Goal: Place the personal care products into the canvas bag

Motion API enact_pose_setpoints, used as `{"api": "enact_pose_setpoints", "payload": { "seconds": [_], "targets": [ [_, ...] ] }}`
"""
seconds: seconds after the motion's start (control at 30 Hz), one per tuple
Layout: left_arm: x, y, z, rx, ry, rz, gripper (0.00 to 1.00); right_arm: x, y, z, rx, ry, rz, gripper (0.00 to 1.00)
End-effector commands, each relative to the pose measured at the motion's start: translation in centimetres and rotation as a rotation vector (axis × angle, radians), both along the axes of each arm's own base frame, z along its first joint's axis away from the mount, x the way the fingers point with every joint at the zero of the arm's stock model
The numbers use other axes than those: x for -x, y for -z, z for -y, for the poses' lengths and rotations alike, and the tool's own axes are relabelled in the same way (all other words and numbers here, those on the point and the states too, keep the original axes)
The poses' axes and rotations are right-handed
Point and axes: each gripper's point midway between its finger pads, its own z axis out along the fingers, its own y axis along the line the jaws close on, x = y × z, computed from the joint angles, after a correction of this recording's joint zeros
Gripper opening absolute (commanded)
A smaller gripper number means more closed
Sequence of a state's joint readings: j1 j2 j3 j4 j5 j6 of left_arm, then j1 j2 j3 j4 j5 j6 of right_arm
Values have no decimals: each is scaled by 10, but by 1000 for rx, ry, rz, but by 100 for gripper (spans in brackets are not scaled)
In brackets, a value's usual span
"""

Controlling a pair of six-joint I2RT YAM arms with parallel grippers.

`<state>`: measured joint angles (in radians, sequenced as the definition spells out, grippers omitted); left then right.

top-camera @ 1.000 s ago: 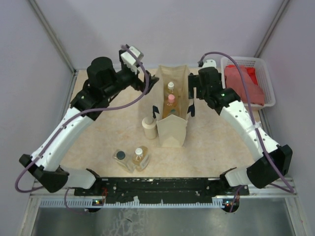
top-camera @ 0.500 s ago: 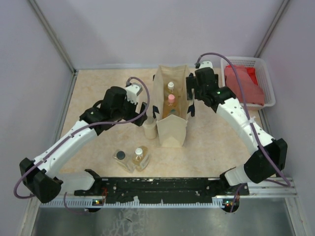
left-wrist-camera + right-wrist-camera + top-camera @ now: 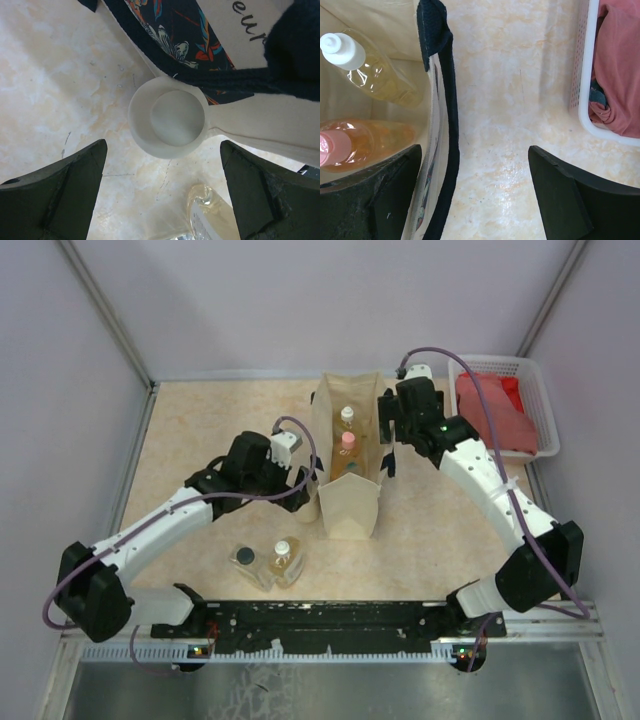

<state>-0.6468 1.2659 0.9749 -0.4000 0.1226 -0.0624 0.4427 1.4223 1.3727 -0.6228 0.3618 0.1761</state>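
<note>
1. Left gripper (image 3: 162,145) — we find the fingers spread wide with nothing pinched. The cream container (image 3: 167,117) shows end-on between them, with bare table (image 3: 45,75) visible on its left and the canvas bag on its right.
2. The cream container stands upright on the table, outside the canvas bag (image 3: 350,508). It sits against the bag's left wall, partly under a navy strap (image 3: 235,82).
3. Right gripper (image 3: 474,150) — the fingers are likewise spread and hold nothing. The bag's right wall and its other strap (image 3: 450,100) run between them, close to the inner finger. We cannot tell whether that finger touches the fabric.
4. Inside the bag we note a white-capped bottle (image 3: 367,62) and a pink-capped bottle (image 3: 365,142), side by side. Both hold amber liquid.
5. On the table near the arm bases, apart from the bag, lie a dark-capped bottle (image 3: 244,560) and a second white-capped bottle (image 3: 284,560). They are just beside one another.
6. At the far right of the table stands a white basket (image 3: 525,368), apart from the bag, with a red cloth (image 3: 495,410) in it.
</note>
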Motion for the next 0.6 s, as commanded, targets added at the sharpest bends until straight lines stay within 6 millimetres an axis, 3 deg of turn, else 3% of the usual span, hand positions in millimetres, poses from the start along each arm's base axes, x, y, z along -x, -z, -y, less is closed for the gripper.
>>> {"api": "enact_pose_setpoints", "payload": {
  "seconds": [0.0, 0.5, 0.57],
  "targets": [
    [-11, 0, 16, 67, 23, 17, 100, 2, -22, 8, -6, 16, 60, 88],
    [-17, 41, 27, 35, 44, -59, 100, -1, -22, 10, -8, 20, 65, 88],
    [-17, 41, 29, 45, 50, -57, 95, -1, -22, 10, -7, 20, 63, 88]
  ]
}}
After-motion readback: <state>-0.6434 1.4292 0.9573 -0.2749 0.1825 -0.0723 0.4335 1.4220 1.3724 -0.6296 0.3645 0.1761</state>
